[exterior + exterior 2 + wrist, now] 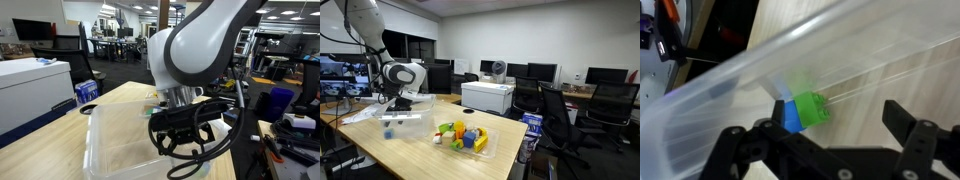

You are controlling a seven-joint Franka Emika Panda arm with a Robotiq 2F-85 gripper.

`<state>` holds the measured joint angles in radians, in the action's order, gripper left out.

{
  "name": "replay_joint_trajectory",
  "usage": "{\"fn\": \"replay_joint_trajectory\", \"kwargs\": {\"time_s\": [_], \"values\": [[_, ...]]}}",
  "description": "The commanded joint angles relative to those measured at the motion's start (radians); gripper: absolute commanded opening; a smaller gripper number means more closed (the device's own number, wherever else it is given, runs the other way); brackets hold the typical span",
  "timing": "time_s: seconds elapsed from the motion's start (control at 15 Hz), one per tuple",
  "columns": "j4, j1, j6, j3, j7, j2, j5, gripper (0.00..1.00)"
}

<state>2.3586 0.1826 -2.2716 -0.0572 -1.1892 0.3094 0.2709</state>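
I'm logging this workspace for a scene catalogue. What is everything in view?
clear bin: one, transparent, on the table under the jaws
blue block: one, blue, in the clear bin
green block: one, green, touching the blue block
clear tray: one, transparent, beside the bin
loose blocks: several, green, yellow, red, blue, in the tray
blue container: one, blue, table edge
storage box: one, white, behind the table
fan: one, grey, above the storage box
monitors: several, dark, back desks
office chairs: several, black
table: one, wooden
robot arm: one, white; jaws black, open, empty
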Motion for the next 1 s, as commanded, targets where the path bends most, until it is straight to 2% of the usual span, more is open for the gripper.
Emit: {"fn": "replay_joint_trajectory", "kwargs": {"time_s": [0.0,0.2,0.47,0.6,0.73,0.93], "values": [[-0.02,-0.02,0.027,-0.013,0.016,0.033,0.048,1.0],[-0.024,-0.027,-0.005,-0.025,0.054,0.05,0.088,1.0],[-0.009,-0.034,-0.184,-0.064,0.246,0.056,0.159,1.0],[-0.013,-0.035,-0.236,-0.082,0.339,0.065,0.171,1.0],[-0.04,-0.055,-0.169,-0.102,0.397,0.072,0.216,1.0],[-0.05,-0.029,-0.14,-0.077,0.383,0.046,0.175,1.0]]}}
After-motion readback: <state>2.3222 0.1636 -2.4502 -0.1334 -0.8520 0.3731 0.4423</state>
